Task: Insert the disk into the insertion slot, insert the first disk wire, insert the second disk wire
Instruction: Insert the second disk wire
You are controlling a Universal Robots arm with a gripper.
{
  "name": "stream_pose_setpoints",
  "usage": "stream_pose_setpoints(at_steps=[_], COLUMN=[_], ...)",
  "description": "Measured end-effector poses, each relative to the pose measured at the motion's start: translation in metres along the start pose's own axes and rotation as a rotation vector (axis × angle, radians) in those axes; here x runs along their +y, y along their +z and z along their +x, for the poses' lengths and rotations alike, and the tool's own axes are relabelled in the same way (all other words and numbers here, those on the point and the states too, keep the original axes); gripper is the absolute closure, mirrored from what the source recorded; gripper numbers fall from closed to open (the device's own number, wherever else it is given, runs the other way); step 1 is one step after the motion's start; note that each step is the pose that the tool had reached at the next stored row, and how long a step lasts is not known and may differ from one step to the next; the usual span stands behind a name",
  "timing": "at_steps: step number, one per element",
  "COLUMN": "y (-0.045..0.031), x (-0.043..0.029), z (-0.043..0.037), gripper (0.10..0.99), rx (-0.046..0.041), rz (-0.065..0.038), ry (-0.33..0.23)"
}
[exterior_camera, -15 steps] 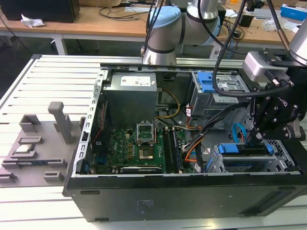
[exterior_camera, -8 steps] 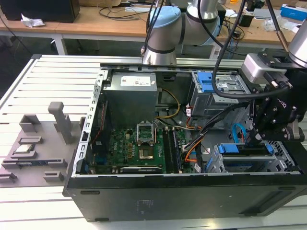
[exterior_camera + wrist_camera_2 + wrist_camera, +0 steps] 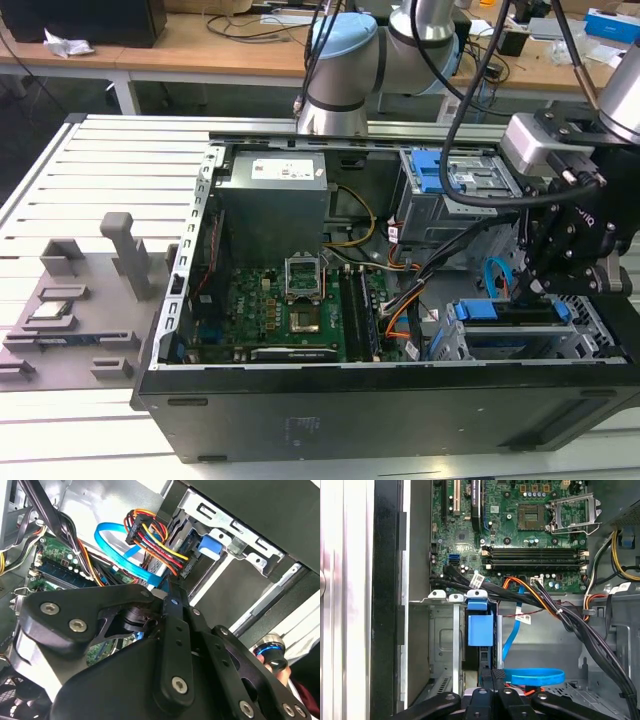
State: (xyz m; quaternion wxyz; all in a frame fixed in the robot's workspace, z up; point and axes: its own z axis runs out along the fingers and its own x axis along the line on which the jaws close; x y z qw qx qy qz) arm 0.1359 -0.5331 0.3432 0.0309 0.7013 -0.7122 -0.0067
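Black steel computer case (image 3: 380, 410) lying open on a slatted worktop (image 3: 110, 160), arm reaching in at the exterior view's right.

Green motherboard (image 3: 290, 310) across the case floor; grey power supply (image 3: 275, 200) behind it. Silver-grey insertion slot (image 3: 590, 335) at the case's front corner on the exterior view's right, with the disk (image 3: 510, 312) in its bright blue caddy already seated inside. Black hand (image 3: 528, 290) just above the caddy's edge, close against the disk's rear end; fingers drawn tightly together in both wrist views, though cannot tell whether anything is pinched between them. Second disk wire (image 3: 120, 547), thin and light blue, looping beside a red, yellow and black wire bundle (image 3: 155, 542), curving toward the fingertips.
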Motion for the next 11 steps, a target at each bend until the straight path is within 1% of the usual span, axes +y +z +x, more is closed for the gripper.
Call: stream_pose_setpoints(at_steps=[1, 2, 4, 5, 7, 8, 11], y=[-0.0012, -0.0087, -0.0263, -0.0329, -0.0387, -0.0403, -0.0406], x=[0.0001, 0.0006, 0.0015, 0.0019, 0.0022, 0.0022, 0.0023], z=[0.0, 0.0003, 0.0009, 0.0012, 0.0014, 0.0014, 0.0014], gripper=[0.98, 0.98, 0.98, 0.98, 0.98, 0.98, 0.98], rx=[-0.0003, -0.0001, -0.0001, -0.0001, -0.0002, -0.0002, -0.0001], rz=[0.0, 0.0, 0.0, 0.0, 0.0, 0.0, 0.0], ry=[0.0, 0.0, 0.0, 0.0, 0.0, 0.0, 0.0])
